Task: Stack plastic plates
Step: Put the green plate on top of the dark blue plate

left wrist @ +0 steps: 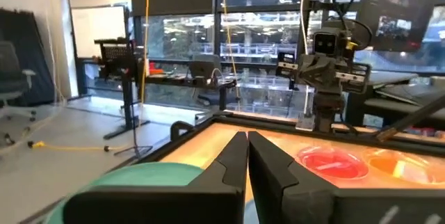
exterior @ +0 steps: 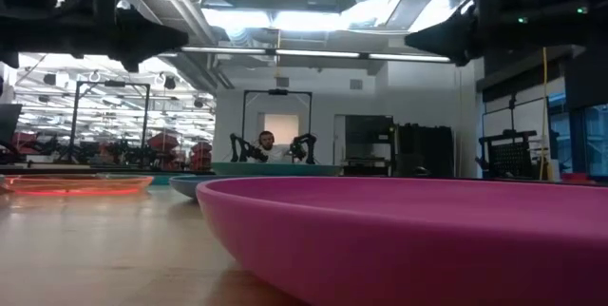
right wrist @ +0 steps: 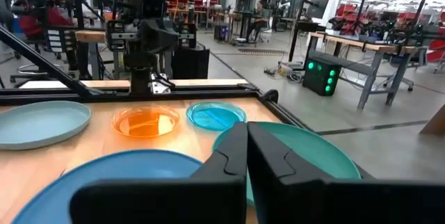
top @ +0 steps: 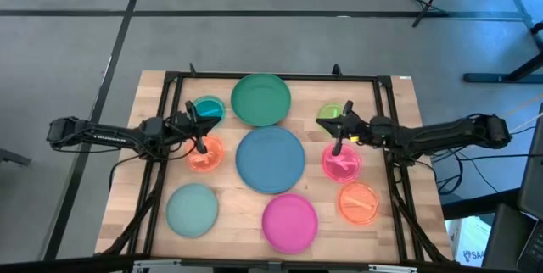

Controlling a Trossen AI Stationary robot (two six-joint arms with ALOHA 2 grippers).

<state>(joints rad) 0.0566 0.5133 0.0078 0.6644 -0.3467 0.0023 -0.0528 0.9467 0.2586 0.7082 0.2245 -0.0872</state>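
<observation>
Nine plates lie flat on the wooden table, none stacked. The large ones are green (top: 261, 99), blue (top: 270, 159), pale teal (top: 192, 209) and magenta (top: 289, 221). The small translucent ones are teal (top: 208, 109), orange (top: 204, 154), lime (top: 333, 114), pink (top: 341, 163) and a second orange (top: 359, 203). My left gripper (top: 197, 125) hovers shut between the small teal and orange plates, its fingers (left wrist: 247, 140) closed on nothing. My right gripper (top: 327, 125) hovers shut between the lime and pink plates, also holding nothing (right wrist: 247, 130).
A black frame (top: 271, 76) runs around the work area, with rails along both sides. The magenta plate (exterior: 408, 239) sits close to the table's near edge. Bare wood shows between the plates. A person sits in the room far behind the table (exterior: 267, 144).
</observation>
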